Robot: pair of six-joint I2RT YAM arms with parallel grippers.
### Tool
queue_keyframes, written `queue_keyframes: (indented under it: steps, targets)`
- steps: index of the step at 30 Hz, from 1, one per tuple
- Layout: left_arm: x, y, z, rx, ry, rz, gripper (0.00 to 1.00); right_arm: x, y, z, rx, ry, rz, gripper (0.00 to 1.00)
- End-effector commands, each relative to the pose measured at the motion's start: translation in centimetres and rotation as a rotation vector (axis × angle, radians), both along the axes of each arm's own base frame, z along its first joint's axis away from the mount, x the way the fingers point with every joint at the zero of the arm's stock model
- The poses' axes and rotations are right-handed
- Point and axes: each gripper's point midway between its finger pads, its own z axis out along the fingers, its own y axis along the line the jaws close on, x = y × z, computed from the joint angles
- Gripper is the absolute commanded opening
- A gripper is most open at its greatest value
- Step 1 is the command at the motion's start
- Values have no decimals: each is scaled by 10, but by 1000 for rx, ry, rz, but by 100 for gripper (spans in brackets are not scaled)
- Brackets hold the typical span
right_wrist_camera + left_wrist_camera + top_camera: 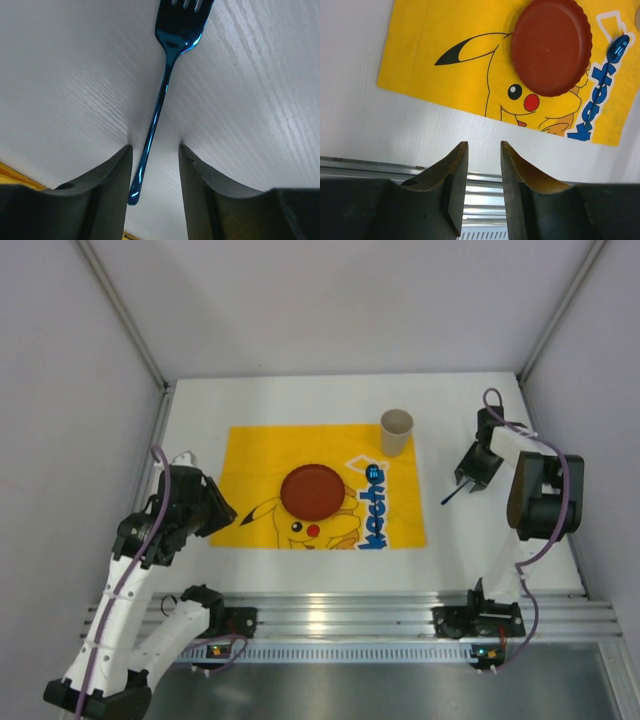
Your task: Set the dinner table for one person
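The dinner table (pixel 300 405) is a white tabletop with a yellow Pikachu mat (pixel 250 455) in its middle. On the mat lie a dark red plate (pixel 311 493) (pixel 551 46) and, beside it, a shiny blue spoon-like utensil (pixel 372 472) (pixel 619 46). A blue fork (pixel 452 495) (pixel 165 85) lies on the bare table right of the mat. My right gripper (pixel 467 478) (pixel 155 147) is down on the table, open, with the fork's handle between its fingers, close to the left one. My left gripper (pixel 222 508) (pixel 484 145) hovers open and empty near the mat's left front corner.
A beige cup (pixel 396 432) stands upright at the mat's far right corner. An aluminium rail (pixel 330 615) (pixel 370 167) runs along the near table edge. Grey walls close in the left, right and back sides.
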Motion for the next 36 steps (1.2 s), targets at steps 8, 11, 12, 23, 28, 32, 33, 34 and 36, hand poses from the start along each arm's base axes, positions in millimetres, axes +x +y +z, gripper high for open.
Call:
queue_keyframes:
  steps: [8,11,12,23,28,32,33,34,36]
  targets:
    - [4,8,9,15,0,69,38,43,-7,11,5,-116,20,42]
    - [9,7,9,10,-3,78,38,46,-15,8,-22,-93,20,43]
    - [11,6,8,8,-1,80,38,43,-20,4,-32,-67,12,41]
    - [34,-3,6,9,3,61,38,29,-24,-31,-37,52,24,0]
    - [55,-19,7,-8,9,-11,38,32,-15,-2,-27,-7,60,0]
    - [78,-45,18,-68,-4,-118,40,31,11,48,-27,-96,128,0]
    - [86,-51,28,-80,-37,-142,40,29,16,61,-25,-118,138,0]
    - [91,-56,33,-92,-49,-163,40,30,20,85,-28,-173,142,0]
    - [104,-78,47,-153,-87,-243,40,22,34,117,-6,-231,150,0]
